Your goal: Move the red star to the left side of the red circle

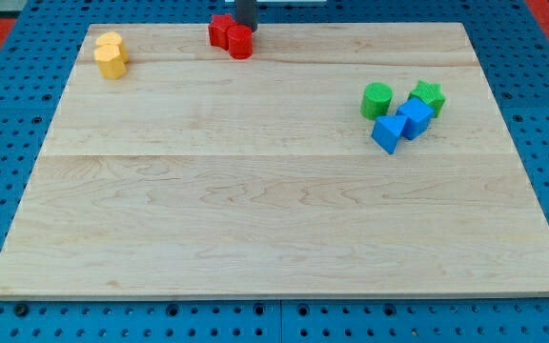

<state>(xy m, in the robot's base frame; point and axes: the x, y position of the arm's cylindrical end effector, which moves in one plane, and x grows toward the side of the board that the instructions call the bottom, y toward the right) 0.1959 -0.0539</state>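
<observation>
The wooden board [274,191] lies flat on a blue pegboard table [8,57]; it carries loose blocks only, nothing that holds anything. Up at the view's top edge, the red star [219,30] sits touching the red circle [240,42], the star on the circle's left. The dark rod comes down just behind them, and my tip [245,27] looks to be against the circle's back, though the blocks may hide its very end; it grips nothing. Two yellow blocks [111,55] huddle near the top-left corner. At the right, a green cylinder [376,99], a green star [429,95], a blue cube [414,118] and a blue triangle [386,133] cluster together. The whole lower half is open wood.
</observation>
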